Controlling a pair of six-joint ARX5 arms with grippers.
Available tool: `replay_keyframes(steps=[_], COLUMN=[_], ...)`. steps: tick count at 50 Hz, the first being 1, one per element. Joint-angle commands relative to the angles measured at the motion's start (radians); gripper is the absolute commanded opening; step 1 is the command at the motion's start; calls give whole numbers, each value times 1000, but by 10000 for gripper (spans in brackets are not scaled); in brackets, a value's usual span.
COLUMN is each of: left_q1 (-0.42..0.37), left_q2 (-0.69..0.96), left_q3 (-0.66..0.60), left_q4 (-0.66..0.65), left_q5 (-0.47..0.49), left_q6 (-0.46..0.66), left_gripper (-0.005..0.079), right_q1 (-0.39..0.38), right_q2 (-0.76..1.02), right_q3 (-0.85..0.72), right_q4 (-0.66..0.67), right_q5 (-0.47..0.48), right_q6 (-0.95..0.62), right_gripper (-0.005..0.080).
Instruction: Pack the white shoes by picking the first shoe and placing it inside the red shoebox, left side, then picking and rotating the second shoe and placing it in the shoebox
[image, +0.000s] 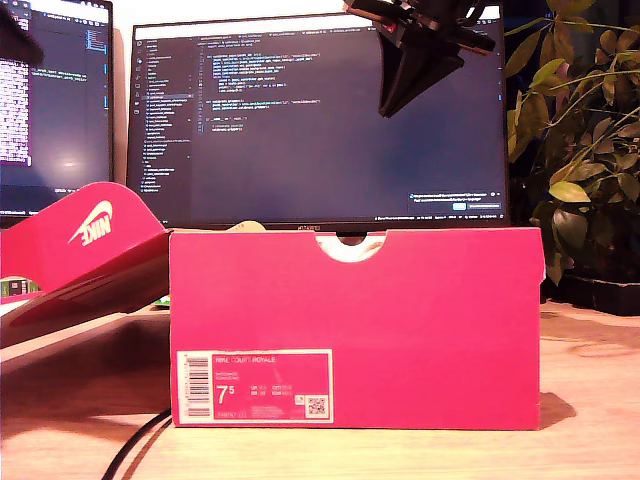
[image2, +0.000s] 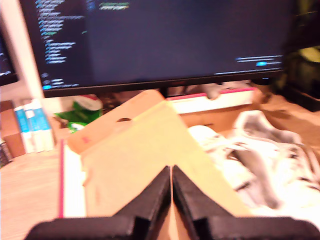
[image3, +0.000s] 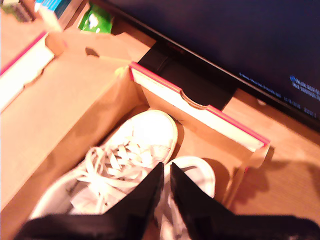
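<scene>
My second gripper (image3: 164, 172): jaws nearly together, narrow slit between tips, holding nothing. Directly beneath tips, white shoes (image3: 125, 165) lie side by side inside red shoebox (image3: 200, 107), laced one toe toward notched end wall, second shoe's toe just beside jaws. My first gripper (image2: 171, 175): jaws pressed together, empty, above tan inner flap (image2: 145, 160); shoes off to side of tips, blurred. Exterior view: box stands on wooden table (image: 590, 400), lid (image: 90, 245) open toward exterior view's left, monitor (image: 300, 120) behind.

The red shoebox (image: 355, 325) stood on the table (image: 590, 400), lid (image: 85, 250) open toward the exterior view's left, before a monitor (image: 320, 120).
</scene>
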Motion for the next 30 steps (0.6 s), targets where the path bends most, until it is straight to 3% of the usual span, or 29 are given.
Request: replay_keyframes(steps=[1,15,22,30], left_q1=[18,60,61,70], left_q2=[7,31,31,45], left_q3=[0,-43,-47,-47], left_q4=[16,76,92,137], left_q5=[15,62,66,74], left_q6=[16,16,16,24], left_gripper=[-18,-18,-18,-18], right_q1=[-16,-119,-212,-306], right_q2=[-34,-55,-66,-66], right_q3=[12,9,8,8], right_q4=[3,17,41,133], right_q5=[40,155,151,72], right_q6=[20,40,43,38], right_gripper=[-13,-13,-13,-13])
